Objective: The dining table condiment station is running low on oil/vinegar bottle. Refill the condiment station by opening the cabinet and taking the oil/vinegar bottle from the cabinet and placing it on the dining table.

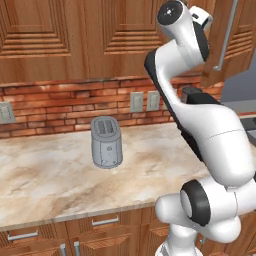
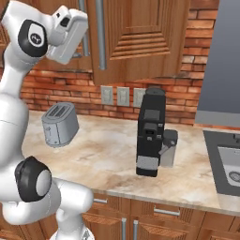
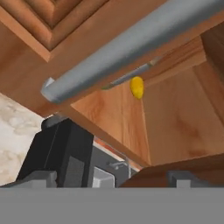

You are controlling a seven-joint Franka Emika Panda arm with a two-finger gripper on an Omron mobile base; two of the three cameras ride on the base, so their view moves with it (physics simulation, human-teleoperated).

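Observation:
The cabinet [image 2: 140, 37] of reddish-brown wood hangs above the counter, and its right-hand door [image 1: 220, 50] stands swung out. Its long silver bar handle [image 3: 131, 48] crosses the hand view close in front of my gripper [image 3: 111, 178], whose fingertips [image 3: 41, 177] stand wide apart, open and holding nothing. My hand [image 2: 70, 28] is raised level with the handles [image 2: 101, 33]. Deep inside the opened cabinet a small yellow shape [image 3: 137, 87] shows behind the handle, possibly the oil/vinegar bottle. The dining table is out of view.
A grey toaster [image 1: 106, 142] stands on the marbled counter [image 1: 50, 175] by the brick wall. A black coffee machine [image 2: 151, 131] stands below the open door. A sink [image 2: 229, 173] lies at the far right, and drawers [image 1: 105, 220] run under the counter.

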